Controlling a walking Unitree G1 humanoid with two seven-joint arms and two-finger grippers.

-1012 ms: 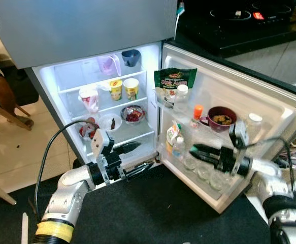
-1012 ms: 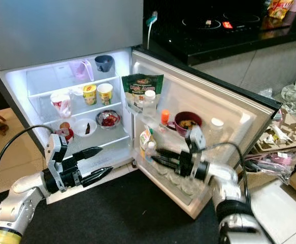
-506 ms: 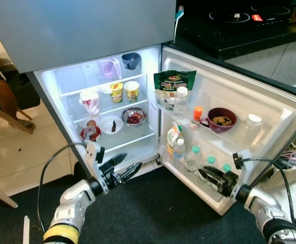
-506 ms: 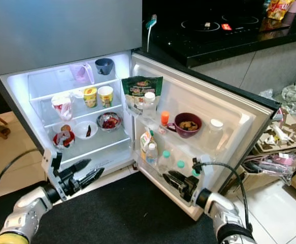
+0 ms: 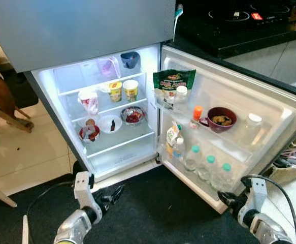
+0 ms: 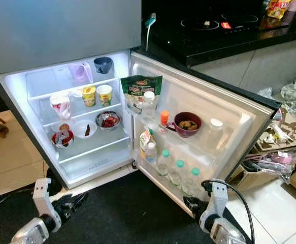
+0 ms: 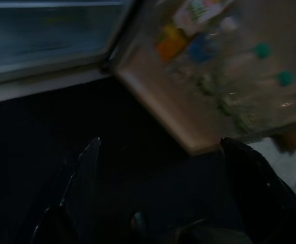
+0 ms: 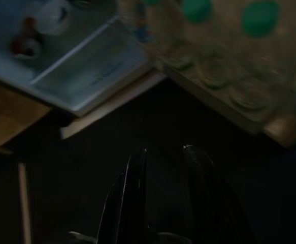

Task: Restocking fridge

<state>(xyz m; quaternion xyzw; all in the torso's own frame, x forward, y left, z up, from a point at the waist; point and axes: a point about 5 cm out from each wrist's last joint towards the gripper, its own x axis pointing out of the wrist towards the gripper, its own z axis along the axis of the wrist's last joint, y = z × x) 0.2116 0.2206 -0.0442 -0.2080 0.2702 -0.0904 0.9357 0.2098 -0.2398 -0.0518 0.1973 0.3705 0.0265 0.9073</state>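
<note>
Green-cap bottles [image 5: 207, 170] in door, above right pincer [image 5: 225, 199].

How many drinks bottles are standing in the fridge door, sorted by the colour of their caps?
Green caps: 3, in a row on the lower door shelf
White caps: 2, on the upper door shelf
Orange cap: 1, on the upper door shelf
White cap: 1, on the lower door shelf
Total: 7 bottles
</note>
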